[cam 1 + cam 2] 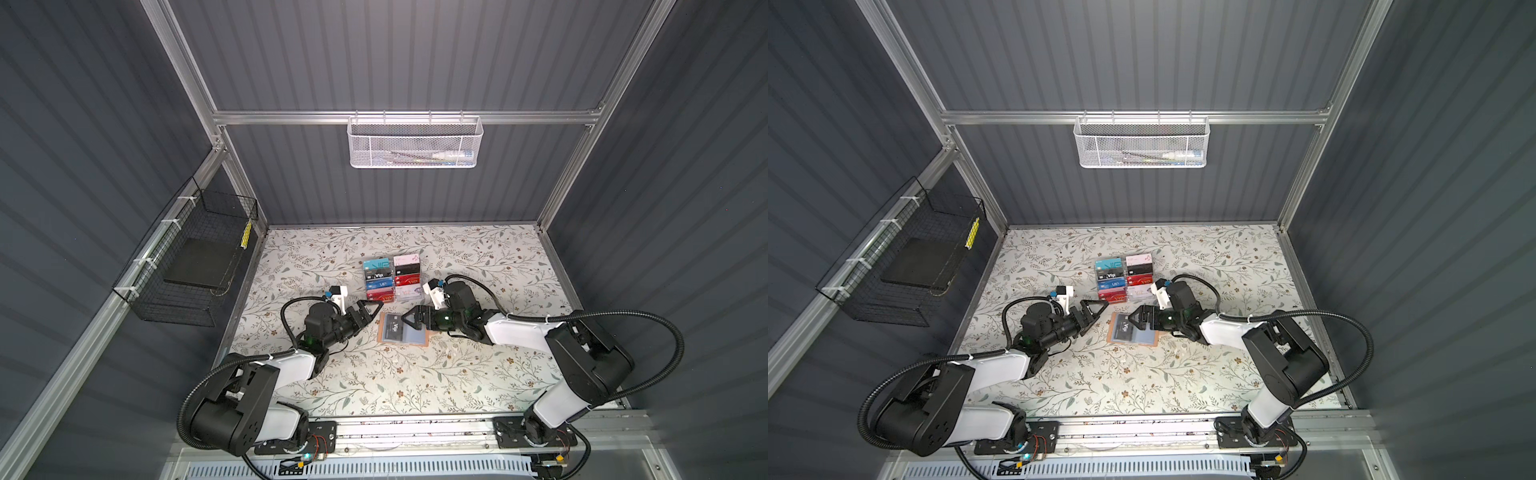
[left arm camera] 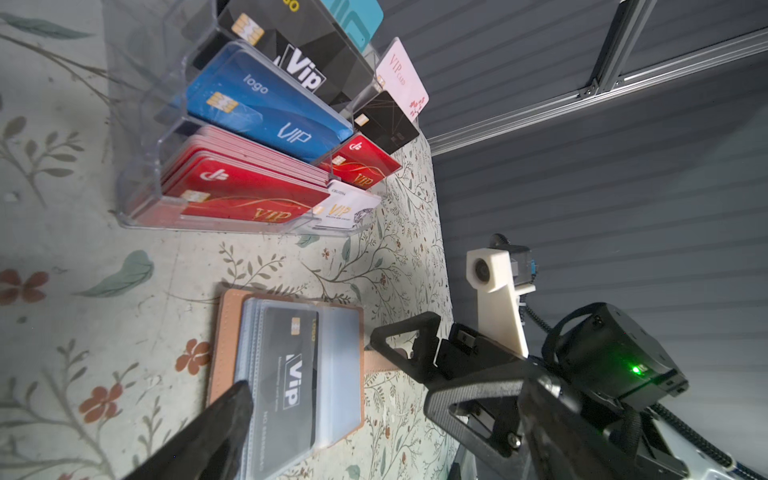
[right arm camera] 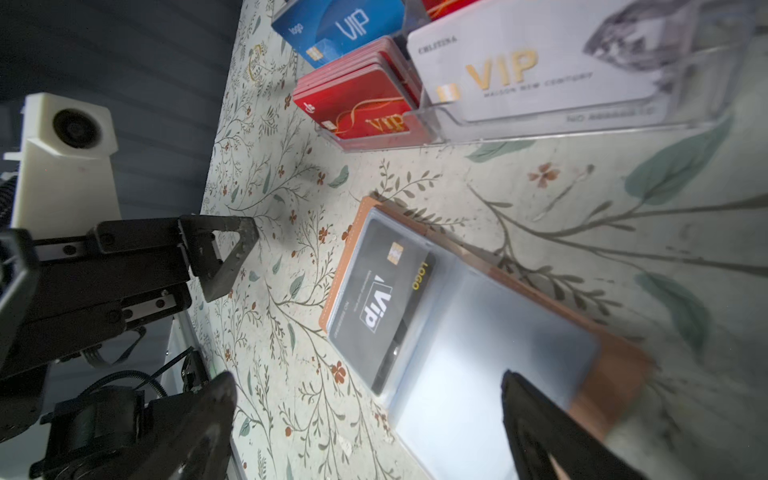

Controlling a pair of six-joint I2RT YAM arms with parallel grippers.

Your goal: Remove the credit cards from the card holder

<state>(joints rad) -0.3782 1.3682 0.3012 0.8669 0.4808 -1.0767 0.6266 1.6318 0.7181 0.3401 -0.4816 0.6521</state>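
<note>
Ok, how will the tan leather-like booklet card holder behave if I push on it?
The tan leather-like booklet card holder lies flat and thin on the floral tabletop, so it probably slides rather than tips. Its clear plastic pocket pages look glossy and floppy: likely slippery and apt to buckle.

The left arm (image 1: pixel 291 362) and right arm (image 1: pixel 513 328) reach low and inward. The left gripper (image 1: pixel 369 312) and right gripper (image 1: pixel 409 321) face each other, near but apart, jaws spread wide, empty.

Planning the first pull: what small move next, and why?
Probably lower the right gripper onto the empty-looking page of the card holder to pin it: both grippers are open, holding nothing, and the black card sits pocketed near the left gripper.
</note>
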